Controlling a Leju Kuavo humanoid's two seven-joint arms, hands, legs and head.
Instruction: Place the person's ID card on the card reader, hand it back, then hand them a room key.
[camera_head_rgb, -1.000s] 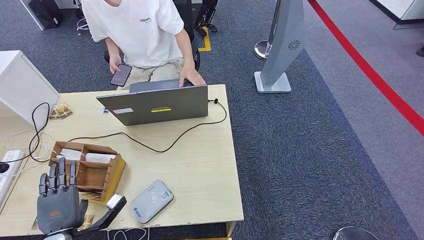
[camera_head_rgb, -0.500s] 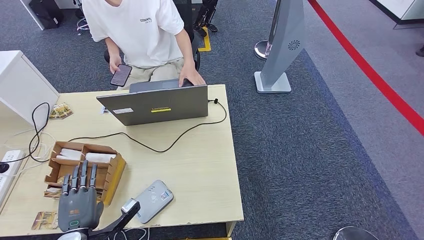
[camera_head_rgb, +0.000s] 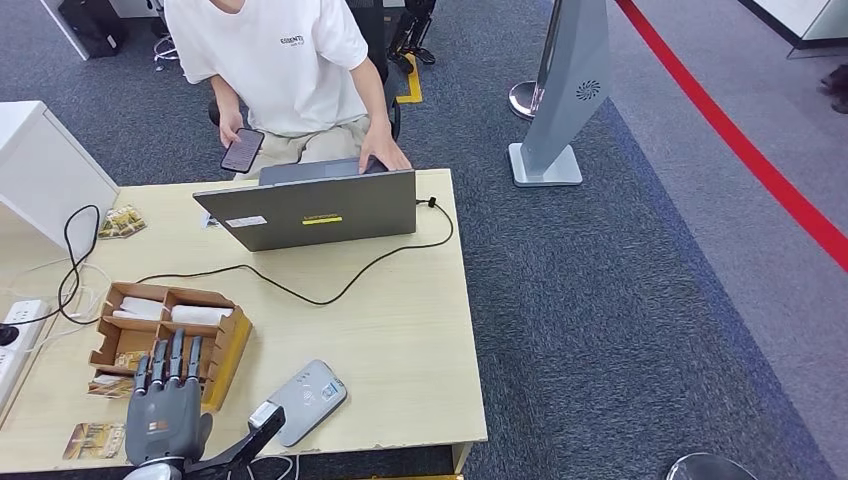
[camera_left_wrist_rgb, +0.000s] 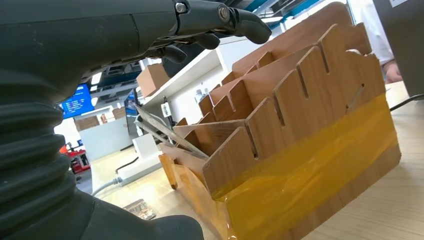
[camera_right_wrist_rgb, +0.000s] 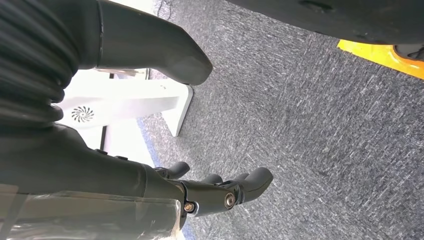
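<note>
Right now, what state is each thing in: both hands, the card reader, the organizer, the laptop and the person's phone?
left hand: open, empty, fingers apart, over the near end of the organizer.
right hand: open, empty, hanging over the carpet.
card reader: flat on the table, no card on it.
cardboard organizer: upright, cards in its compartments.
laptop: open, facing the person.
phone: held in the person's hand.

My tabletop (camera_head_rgb: 400, 330) carries a laptop (camera_head_rgb: 310, 210) far, a cardboard organizer (camera_head_rgb: 170, 335) left, and the card reader (camera_head_rgb: 305, 400) near.
</note>
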